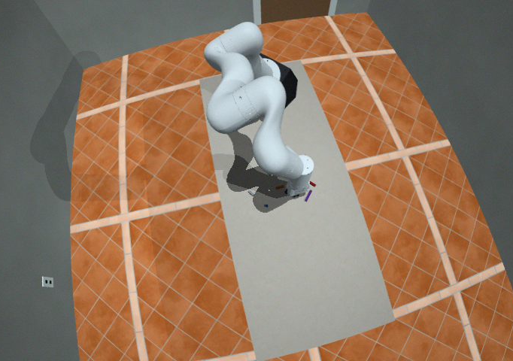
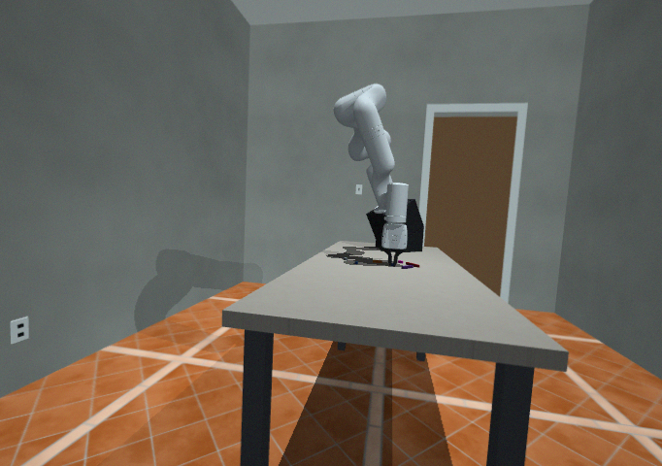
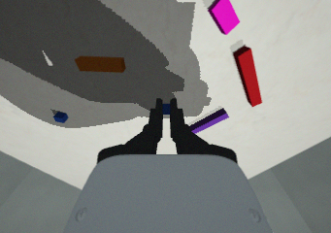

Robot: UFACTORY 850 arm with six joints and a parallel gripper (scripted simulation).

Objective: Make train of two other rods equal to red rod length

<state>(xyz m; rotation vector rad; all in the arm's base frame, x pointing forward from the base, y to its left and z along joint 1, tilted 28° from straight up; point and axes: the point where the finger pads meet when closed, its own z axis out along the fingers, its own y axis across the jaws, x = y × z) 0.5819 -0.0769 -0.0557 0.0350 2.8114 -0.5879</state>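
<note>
Held the small blue rod (image 3: 166, 109) pinched between the closed jaws of the gripper (image 1: 294, 194) (image 2: 393, 263) (image 3: 166, 107), near the purple rod (image 1: 308, 195) (image 2: 407, 267) (image 3: 212, 121), with the red rod (image 1: 312, 183) (image 2: 413, 264) (image 3: 248, 78) farther out, and risked knocking the purple rod askew by lowering a finger too close.

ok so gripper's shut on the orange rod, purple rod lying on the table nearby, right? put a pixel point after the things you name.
Wrong rod: the wrist view shows the gripper (image 1: 294, 195) (image 2: 393, 264) (image 3: 166, 107) shut on a blue rod (image 3: 166, 110). The orange rod (image 1: 280, 187) (image 2: 377, 261) (image 3: 101, 64) lies on the table, apart from it. The purple rod (image 1: 308, 195) (image 2: 407, 267) (image 3: 212, 121) is on the table nearby, as you say.
</note>
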